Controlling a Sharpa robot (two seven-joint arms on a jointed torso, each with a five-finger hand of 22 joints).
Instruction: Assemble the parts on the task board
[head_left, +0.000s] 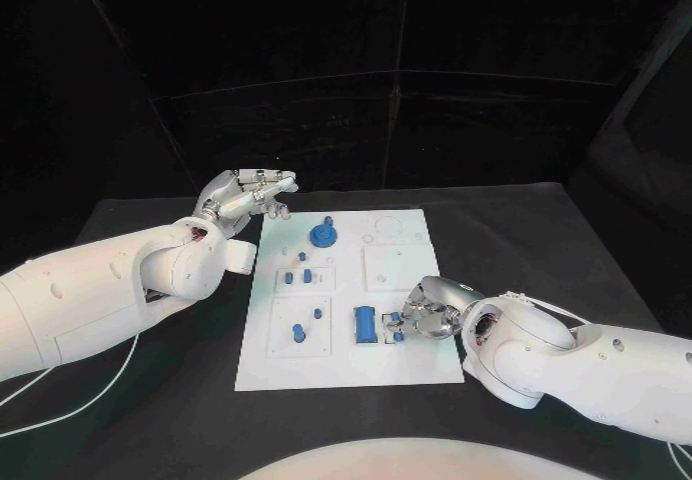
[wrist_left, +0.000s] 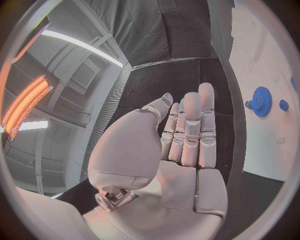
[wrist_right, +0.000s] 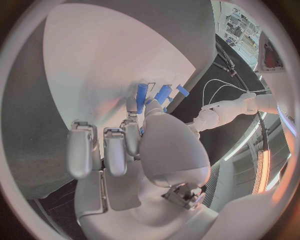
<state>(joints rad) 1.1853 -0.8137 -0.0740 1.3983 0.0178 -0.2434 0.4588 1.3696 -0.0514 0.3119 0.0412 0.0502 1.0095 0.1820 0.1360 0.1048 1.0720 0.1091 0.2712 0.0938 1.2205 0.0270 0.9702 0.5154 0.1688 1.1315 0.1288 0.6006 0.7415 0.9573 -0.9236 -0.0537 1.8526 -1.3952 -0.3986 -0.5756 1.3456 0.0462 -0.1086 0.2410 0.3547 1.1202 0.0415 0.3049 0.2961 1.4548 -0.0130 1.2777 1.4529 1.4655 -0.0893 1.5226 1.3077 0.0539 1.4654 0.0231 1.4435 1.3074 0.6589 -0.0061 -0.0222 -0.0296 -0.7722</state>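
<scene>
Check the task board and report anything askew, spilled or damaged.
Nothing stands out. The task board lies flat and looks intact, with the blue gear and the small blue parts all on it. The right hand is down at the blue block; the left hand is at the board's far corner.

Black table (head_left: 548, 230) bearing the white task board (head_left: 411, 368)

The right hand (head_left: 427, 312) covers the task board (head_left: 346, 370) beneath it. Whether its fingertips (wrist_right: 132, 104) pinch the blue part (wrist_right: 142, 94) is unclear.
</scene>
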